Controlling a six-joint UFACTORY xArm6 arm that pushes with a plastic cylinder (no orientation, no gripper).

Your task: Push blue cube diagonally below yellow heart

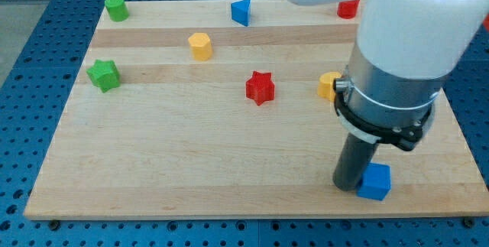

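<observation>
The blue cube (pixel 375 182) lies near the view's bottom right of the wooden board (pixel 191 163). My tip (pixel 348 186) stands right against the cube's left side, touching it. The yellow heart (pixel 329 85) sits above them at the view's right, partly hidden behind the white arm (pixel 397 40). The cube is below the heart and a little to its right.
A red star (pixel 260 87) lies mid-board. A yellow hexagon block (pixel 200 46), a blue block (pixel 241 11), a red block (pixel 348 8), a green cylinder (pixel 116 8) and a green star (pixel 103 74) lie toward the top and left.
</observation>
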